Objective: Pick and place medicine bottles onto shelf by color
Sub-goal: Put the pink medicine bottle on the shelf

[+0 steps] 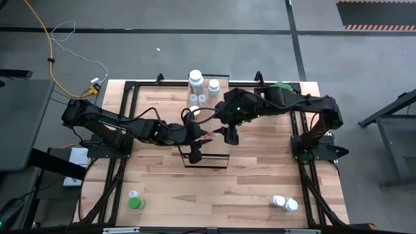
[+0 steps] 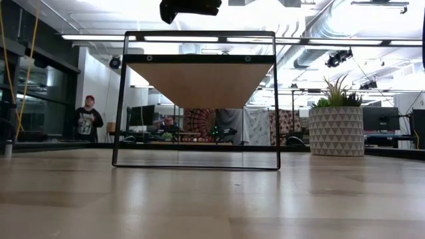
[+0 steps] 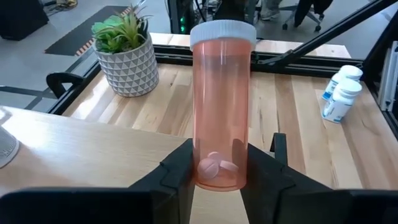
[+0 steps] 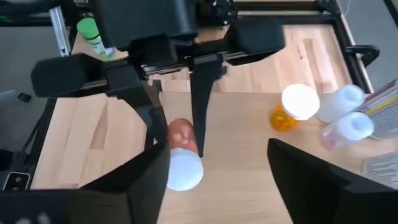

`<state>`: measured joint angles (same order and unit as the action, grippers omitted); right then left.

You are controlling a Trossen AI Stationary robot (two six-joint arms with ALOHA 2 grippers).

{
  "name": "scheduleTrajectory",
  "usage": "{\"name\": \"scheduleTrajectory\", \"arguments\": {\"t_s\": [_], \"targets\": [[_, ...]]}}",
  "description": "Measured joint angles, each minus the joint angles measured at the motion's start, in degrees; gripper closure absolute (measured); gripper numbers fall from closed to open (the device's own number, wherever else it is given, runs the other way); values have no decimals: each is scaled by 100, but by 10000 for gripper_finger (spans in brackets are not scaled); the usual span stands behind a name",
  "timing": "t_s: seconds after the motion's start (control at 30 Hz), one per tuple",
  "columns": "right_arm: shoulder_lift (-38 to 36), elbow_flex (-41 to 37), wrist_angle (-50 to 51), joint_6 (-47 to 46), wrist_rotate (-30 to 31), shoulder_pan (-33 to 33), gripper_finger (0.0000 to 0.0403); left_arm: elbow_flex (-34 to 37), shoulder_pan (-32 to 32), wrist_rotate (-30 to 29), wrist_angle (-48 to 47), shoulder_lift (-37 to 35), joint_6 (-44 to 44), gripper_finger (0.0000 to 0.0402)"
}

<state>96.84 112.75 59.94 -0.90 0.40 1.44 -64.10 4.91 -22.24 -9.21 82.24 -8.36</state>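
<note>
Left wrist view: left tool (image 3: 217, 177) grips orange bottle (image 3: 221, 106).

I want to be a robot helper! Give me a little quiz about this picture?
1. True or false: the left hand is holding the orange bottle.
2. What colour is that bottle's cap? A white, B green, C black.
3. Fill in: the lone bottle at the lower left corner of the table in the high view is ____.

Key: 1 true; 2 A; 3 green.
</note>
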Motion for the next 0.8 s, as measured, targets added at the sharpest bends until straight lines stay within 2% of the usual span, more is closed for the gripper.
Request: {"name": "scheduleTrajectory", "arguments": {"t_s": [0.2, 0.33, 0.43, 0.5, 0.6, 0.7, 0.8], "targets": [[-414, -277, 134, -45, -281, -237, 120, 7, -2, -151, -46, -59, 13, 315], [-962, -1120, -348, -329, -529, -265, 119, 9, -2, -241, -75, -291, 7, 318], [-1575, -2310, -1527, -734, -644, -193, 119, 7, -2, -219, -56, -542, 3, 308], [-1944, -3209, -2628, -1116, -719, -148, 119, 24, -2, -216, -42, -736, -2, 303], [-2339, -4318, -4433, -1640, -758, -79, 119, 225, -2, -204, 458, -956, -128, 303], [-2456, -5037, -5938, -2055, -758, -34, 119, 580, -2, -201, 1161, -1118, -268, 310], [-2439, -5381, -6872, -2173, -758, 21, 119, 989, -2, -216, 2005, -1214, -345, 315]]}}
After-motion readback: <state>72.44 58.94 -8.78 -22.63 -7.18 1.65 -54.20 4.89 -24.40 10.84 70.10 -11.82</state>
